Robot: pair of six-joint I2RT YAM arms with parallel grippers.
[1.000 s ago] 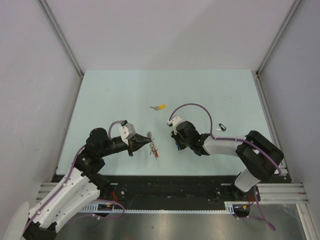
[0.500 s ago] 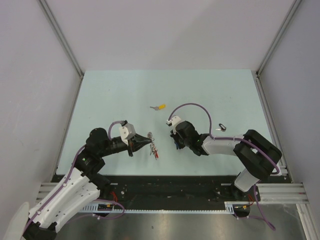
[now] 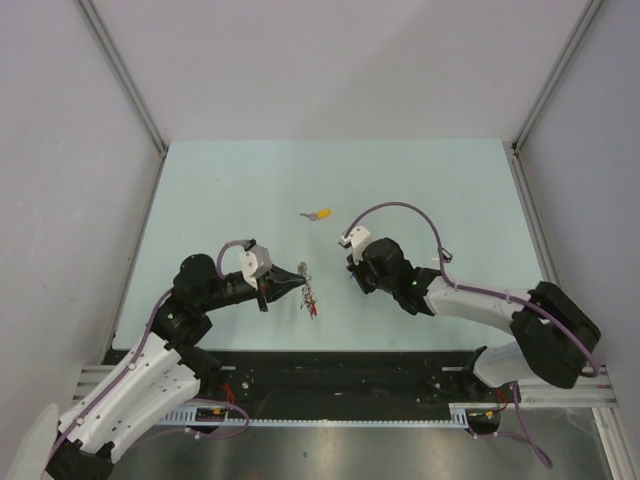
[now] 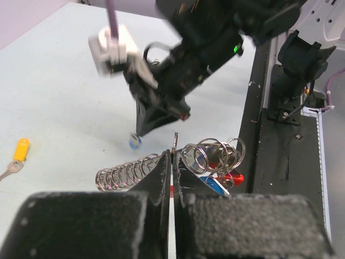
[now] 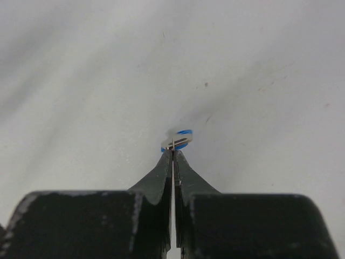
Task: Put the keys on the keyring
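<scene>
My left gripper (image 3: 297,276) is shut on the keyring (image 3: 303,269) and holds it well above the table. In the left wrist view the gripper (image 4: 173,154) pinches one thin ring edge-on. Beside it are looped silver rings (image 4: 216,155), a coiled silver chain (image 4: 126,172) and red and blue pieces (image 4: 226,177). My right gripper (image 3: 357,279) points down at the table to the right of the keyring. In the right wrist view it (image 5: 173,152) is shut on the blue-capped key (image 5: 177,141), which also shows in the left wrist view (image 4: 135,142).
A yellow-capped key (image 3: 320,213) lies on the table behind both grippers and also shows in the left wrist view (image 4: 20,150). A tiny black ring (image 3: 443,256) lies at the right. The black front rail (image 3: 330,370) runs along the table's near edge.
The right arm's elbow has swung out to the right and its wrist has shifted slightly up and right. The left gripper has stayed in place with the keyring.
</scene>
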